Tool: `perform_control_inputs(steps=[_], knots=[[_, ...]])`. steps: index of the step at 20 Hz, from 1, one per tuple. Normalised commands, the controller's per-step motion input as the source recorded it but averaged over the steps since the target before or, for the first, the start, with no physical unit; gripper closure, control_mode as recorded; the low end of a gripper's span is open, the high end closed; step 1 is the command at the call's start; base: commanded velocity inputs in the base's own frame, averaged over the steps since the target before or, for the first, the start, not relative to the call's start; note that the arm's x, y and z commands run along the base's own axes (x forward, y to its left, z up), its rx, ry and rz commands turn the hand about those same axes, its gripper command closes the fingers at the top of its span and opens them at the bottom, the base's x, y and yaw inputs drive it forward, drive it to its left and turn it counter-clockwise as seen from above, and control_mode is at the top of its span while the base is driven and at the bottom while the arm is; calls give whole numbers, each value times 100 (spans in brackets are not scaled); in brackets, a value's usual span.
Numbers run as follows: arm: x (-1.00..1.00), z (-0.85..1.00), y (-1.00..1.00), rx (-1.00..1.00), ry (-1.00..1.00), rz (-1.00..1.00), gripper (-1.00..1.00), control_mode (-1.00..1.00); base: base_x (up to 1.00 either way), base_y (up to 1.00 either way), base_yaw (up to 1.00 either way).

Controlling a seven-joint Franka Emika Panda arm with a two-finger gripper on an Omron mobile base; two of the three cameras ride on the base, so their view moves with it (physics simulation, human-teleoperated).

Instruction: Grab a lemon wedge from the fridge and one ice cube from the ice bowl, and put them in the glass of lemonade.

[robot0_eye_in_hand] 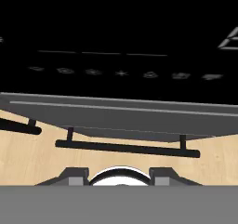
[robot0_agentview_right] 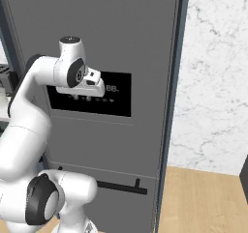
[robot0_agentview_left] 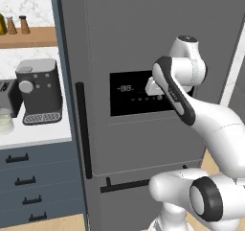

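On the far left of the left base view, a wooden shelf (robot0_agentview_left: 28, 36) carries small bottles (robot0_agentview_left: 16, 25) above a pale surface (robot0_agentview_left: 33, 135). A toaster (robot0_agentview_left: 8, 98), a clear glass (robot0_agentview_left: 5, 121) and a dark coffee machine (robot0_agentview_left: 39, 91) stand on that surface, over blue-grey drawers (robot0_agentview_left: 33, 187). To the right stands the fridge (robot0_agentview_left: 134, 28), its door shut, with the long black vertical handle (robot0_agentview_left: 83, 129) at its left edge. The gripper (robot0_agentview_left: 154, 89) hangs right in front of the black display panel (robot0_agentview_left: 125, 95). The jaws hold nothing; how far apart they stand I cannot tell. Below, a horizontal drawer handle (robot0_eye_in_hand: 128, 146) crosses the fridge front above the wooden floor (robot0_eye_in_hand: 28, 160).
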Motion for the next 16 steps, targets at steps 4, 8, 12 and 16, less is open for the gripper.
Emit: perform_control_inputs(steps=[4, 8, 12, 16], knots=[[-24, -2, 0, 0, -1, 0, -100, -100, 0, 0, 0], [-2, -10, 0, 0, 7, 0, -100, -100, 0, 0, 0], [-31, -38, 7, -2, 8, 0, -100, -100, 0, 0, 0], [-66, -22, 33, -4, -9, 2, -100, -100, 0, 0, 0]])
